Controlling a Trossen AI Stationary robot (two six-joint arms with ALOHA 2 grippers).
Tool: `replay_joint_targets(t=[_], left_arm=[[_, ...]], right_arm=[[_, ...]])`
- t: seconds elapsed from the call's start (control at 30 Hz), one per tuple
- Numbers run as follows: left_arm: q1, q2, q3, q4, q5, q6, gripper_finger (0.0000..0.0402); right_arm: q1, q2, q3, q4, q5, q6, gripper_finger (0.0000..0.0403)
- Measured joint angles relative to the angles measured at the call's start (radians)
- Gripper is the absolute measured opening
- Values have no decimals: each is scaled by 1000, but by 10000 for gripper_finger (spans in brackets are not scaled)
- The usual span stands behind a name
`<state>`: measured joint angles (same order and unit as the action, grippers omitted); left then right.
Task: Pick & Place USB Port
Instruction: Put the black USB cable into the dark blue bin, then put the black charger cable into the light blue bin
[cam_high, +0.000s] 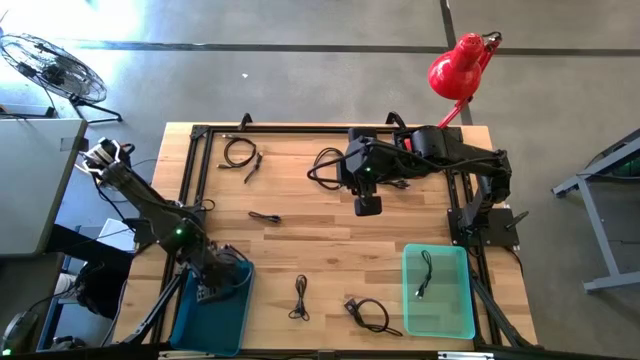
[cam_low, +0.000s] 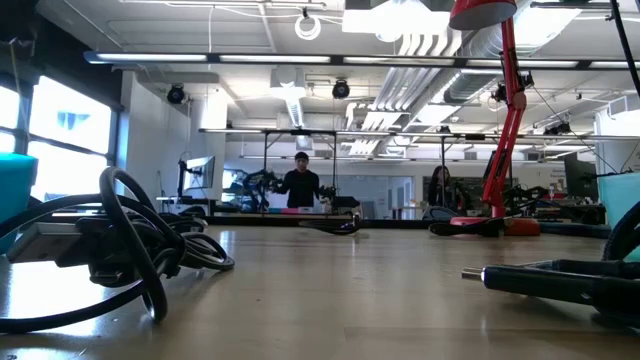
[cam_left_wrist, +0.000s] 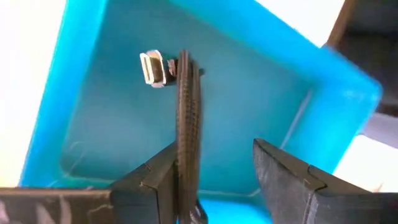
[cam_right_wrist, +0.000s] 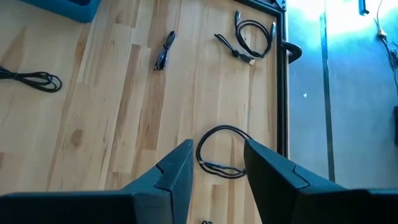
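Note:
In the left wrist view my left gripper (cam_left_wrist: 214, 148) stands open over the blue bin (cam_left_wrist: 87, 124). A black USB cable (cam_left_wrist: 187, 106) runs out along one finger and ends in a silver plug (cam_left_wrist: 152, 67) above the bin floor. The high view shows that gripper (cam_high: 213, 272) over the blue bin (cam_high: 215, 315) at the table's near left corner. My right gripper (cam_right_wrist: 217, 155) is open and raised over a coiled black cable (cam_right_wrist: 219, 151) that lies flat on the wood near the far edge (cam_high: 325, 165). My left gripper touches the black cable with the inner side of one finger (cam_left_wrist: 163, 177). The cable (cam_left_wrist: 188, 155) lies lengthwise against it. The other finger (cam_left_wrist: 286, 177) stands well apart from it. The cable's plug end juts out past the fingertips, clear of the bin floor.
More black cables lie flat on the wood: far left (cam_high: 240, 155), left of centre (cam_high: 265, 217), and two near the front edge (cam_high: 300, 297) (cam_high: 368, 313). A green bin (cam_high: 465, 300) at the near right holds one cable (cam_high: 425, 275). A black frame (cam_high: 195, 170) borders the table, with a red lamp (cam_high: 458, 68) beyond.

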<state>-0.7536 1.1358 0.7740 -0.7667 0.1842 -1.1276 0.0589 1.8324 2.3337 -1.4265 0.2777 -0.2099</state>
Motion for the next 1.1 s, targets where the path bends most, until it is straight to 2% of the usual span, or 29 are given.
replay_joint_targets(t=[0.17, 0.47, 0.6, 0.7, 0.8, 0.9, 0.97, 1.07, 1.1], left_arm=[[-1, 20, 33, 15, -10, -32, 182], [-46, 48, 103, -9, 115, -33, 182], [-46, 46, 151, -148, 118, -34, 182], [-45, 46, 202, -324, 83, -24, 182], [-45, 46, 268, -540, -56, -5, 182], [-45, 45, 347, -760, -282, -6, 182], [-44, 44, 390, -813, -471, 1, 182], [-45, 15, 406, -770, -851, 186, 182], [-37, 10, 413, -764, -938, 225, 182]], right_arm=[[0, 0, 0, 0, 2, -1, 133], [0, 0, 0, -16, 3, -20, 133], [-9, 0, 0, -16, 2, -30, 133], [-22, 0, 0, -15, 1, -34, 133], [-37, 0, 0, -15, 1, -36, 133], [-51, 0, 0, -14, 0, -38, 134], [-60, 0, 0, -14, 0, -38, 134], [-70, 0, 0, -11, -15, -39, 134], [-73, 0, 0, -9, -28, -38, 134]])
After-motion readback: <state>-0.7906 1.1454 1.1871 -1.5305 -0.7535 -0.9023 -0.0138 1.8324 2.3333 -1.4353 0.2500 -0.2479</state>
